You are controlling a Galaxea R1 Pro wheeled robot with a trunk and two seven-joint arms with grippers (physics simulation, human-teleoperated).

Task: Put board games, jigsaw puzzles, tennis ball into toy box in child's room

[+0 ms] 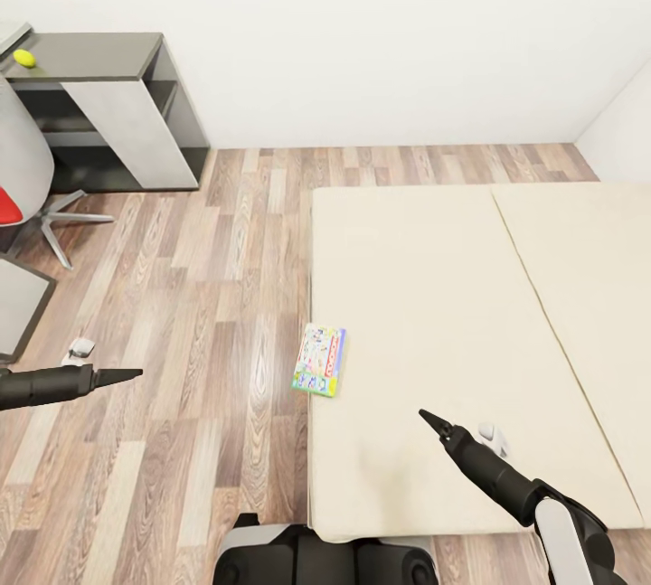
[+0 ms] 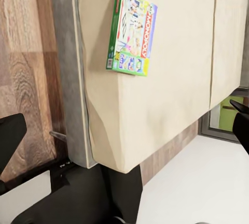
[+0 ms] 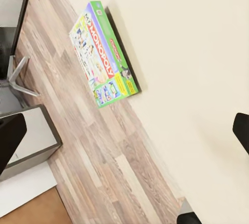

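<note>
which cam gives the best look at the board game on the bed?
Right wrist view: the board game is largest there, its cover lettering readable. Left wrist view shows it smaller, near the bed edge. Head view shows it tiny.

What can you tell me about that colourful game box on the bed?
The flat, green-edged cardboard board game box has a busy cartoon cover with a red strip reading MONOPOLY, plus yellow and blue patches at one end. It lies closed and face up, flat on the beige mattress of the bed, right at the mattress edge beside the wood-plank floor, one long side slightly overhanging. Nothing but the mattress touches it; both grippers are away from it.
</note>
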